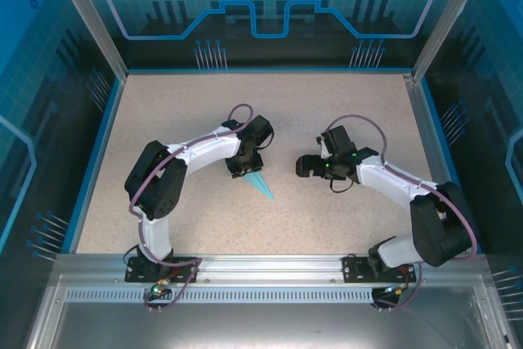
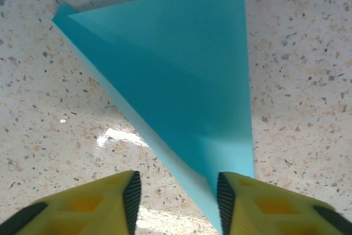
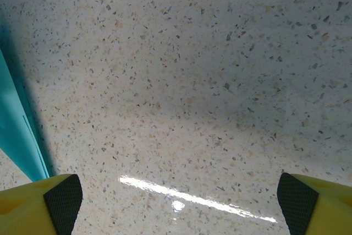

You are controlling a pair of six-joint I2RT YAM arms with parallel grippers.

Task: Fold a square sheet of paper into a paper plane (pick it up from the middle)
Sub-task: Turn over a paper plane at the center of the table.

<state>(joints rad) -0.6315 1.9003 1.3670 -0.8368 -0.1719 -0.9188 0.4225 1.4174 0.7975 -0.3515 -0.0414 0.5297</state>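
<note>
Speckled desk (image 1: 359, 112) with a blue rim, blue printed walls around it; both arms reach in from the near edge.

Paper plane (image 1: 261, 185) — light cyan, already folded to a tapering, layered shape — lies on the desk about mid-width, a little nearer the near edge than the far one. In the top view it juts out from under the left pincer (image 2: 177, 202) toward the near right corner.

Left pincer: jaws part-way apart, straddling the narrow end of the paper. That end touches one pad (image 2: 224, 193), the one at the right of the wrist view. The other pad is clear of it, with bare desk showing between, so nothing is clamped at this instant. Judgement: the pincer sits over this end to pinch the stacked layers so the crease keeps its set. Closing would catch the paper between both pads.

Right pincer (image 3: 179, 202): wide, nothing between its pads, over bare desk just beside the paper, whose edge shows at the left border of its wrist view. Judgement: held off to the side to give the left arm room — close enough to come in for another fold.

Cannot tell whether the upper layer lies fully flat; the shading suggests it lifts slightly.
</note>
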